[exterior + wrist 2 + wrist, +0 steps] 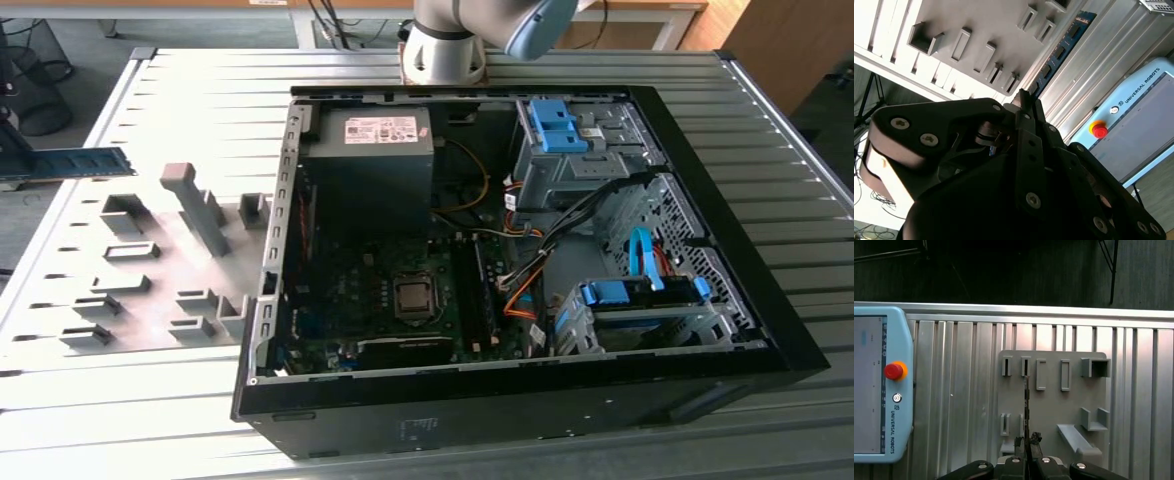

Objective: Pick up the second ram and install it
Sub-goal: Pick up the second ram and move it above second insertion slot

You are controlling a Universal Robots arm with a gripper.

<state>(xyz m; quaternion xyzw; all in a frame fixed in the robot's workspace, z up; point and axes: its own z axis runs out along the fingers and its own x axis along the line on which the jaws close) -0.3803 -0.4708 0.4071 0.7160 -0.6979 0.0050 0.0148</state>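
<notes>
Your gripper (1027,439) has its jaws closed on the ram (1026,405), pinching one end of the thin board between the black fingers (1029,140). In the first wrist view you see the ram edge-on, a dark sliver running out from the fingertips over the grey holder plate (1054,405) and its rows of slots. In the second wrist view the ram's blue face and dark chips show, reaching away from the jaws alongside the ribbed metal table (1104,65).

In the exterior view the ram (80,162) is held level at that view's far left, near the plate and well apart from the open computer case (534,410). You cannot tell whether it touches the plate.

Just beside the table's edge is a pale blue teach pendant (899,340) with a red button (894,371) and a line of maker's print along its frame. Inside the case, the power supply (367,175) carries a white label (380,130); its print is too small to read.
</notes>
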